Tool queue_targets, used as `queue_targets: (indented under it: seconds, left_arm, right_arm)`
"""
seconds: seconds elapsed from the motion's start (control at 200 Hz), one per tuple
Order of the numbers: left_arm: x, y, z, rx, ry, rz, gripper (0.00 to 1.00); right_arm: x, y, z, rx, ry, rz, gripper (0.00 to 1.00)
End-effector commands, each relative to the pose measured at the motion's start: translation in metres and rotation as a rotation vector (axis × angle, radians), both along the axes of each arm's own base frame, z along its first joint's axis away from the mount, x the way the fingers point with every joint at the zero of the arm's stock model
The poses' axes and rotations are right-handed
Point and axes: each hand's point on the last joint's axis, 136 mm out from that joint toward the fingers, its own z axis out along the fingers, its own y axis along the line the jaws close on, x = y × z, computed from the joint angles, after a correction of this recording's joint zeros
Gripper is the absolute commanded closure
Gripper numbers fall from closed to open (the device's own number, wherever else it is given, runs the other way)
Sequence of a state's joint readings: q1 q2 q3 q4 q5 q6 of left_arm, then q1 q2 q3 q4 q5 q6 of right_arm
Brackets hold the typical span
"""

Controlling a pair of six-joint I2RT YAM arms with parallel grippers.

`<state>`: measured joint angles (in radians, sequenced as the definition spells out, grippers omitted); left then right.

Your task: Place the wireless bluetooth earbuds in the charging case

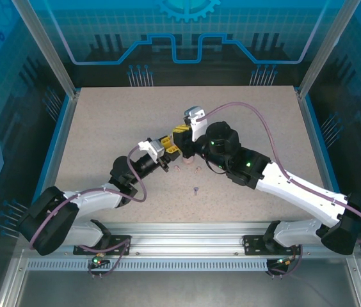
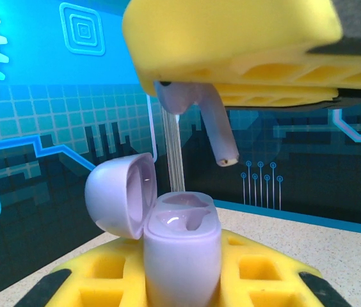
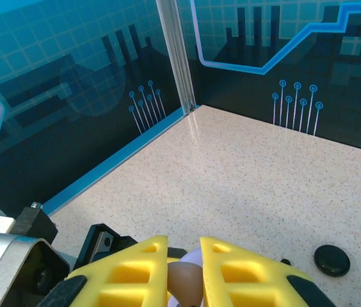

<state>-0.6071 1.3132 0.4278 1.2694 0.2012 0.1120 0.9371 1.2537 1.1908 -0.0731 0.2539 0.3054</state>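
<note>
The left gripper (image 2: pixel 184 291) was clamped on the lilac charging case (image 2: pixel 180 249), its lid (image 2: pixel 118 198) swung open so the sockets faced up. Just above, the right gripper (image 2: pixel 219 70) pinched a lilac earbud (image 2: pixel 214 128), stem down, seemingly lined over a socket, not yet seated.

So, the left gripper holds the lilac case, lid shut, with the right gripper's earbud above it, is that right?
Not quite: the left wrist view shows the lid open. The left gripper holds the case, the right gripper an earbud above it.
</note>
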Motion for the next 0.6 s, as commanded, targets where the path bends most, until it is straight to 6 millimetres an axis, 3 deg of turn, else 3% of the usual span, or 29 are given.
queue_targets:
  seconds: [0.0, 0.595]
  left_arm:
    - [-0.005, -0.001, 0.028, -0.04, -0.086, 0.002, 1.0]
    - [-0.012, 0.0, 0.042, -0.049, -0.107, -0.01, 1.0]
  right_arm:
    - [-0.003, -0.001, 0.014, 0.039, -0.046, -0.001, 0.85]
    - [0.005, -0.007, -0.013, -0.003, -0.013, -0.034, 0.85]
